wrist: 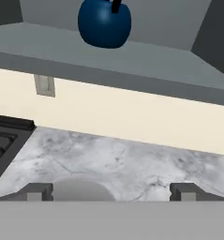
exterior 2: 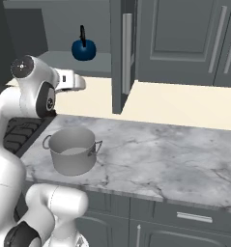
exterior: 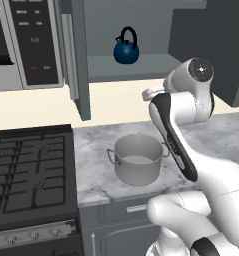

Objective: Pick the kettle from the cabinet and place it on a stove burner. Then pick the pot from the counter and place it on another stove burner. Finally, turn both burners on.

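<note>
The dark-blue kettle stands upright on the grey shelf of the open cabinet. My gripper is open, its fingertips wide apart with nothing between them. It hangs above the counter, below and in front of the shelf, well short of the kettle. The white hand points toward the back wall. Directly beneath it sits the grey pot on the marble. To the left lie the stove burners, bare.
The cabinet's doors stand swung out on both sides of the shelf opening. A microwave hangs left of it, above the stove. Silver knobs line the stove front. A wall outlet sits under the shelf.
</note>
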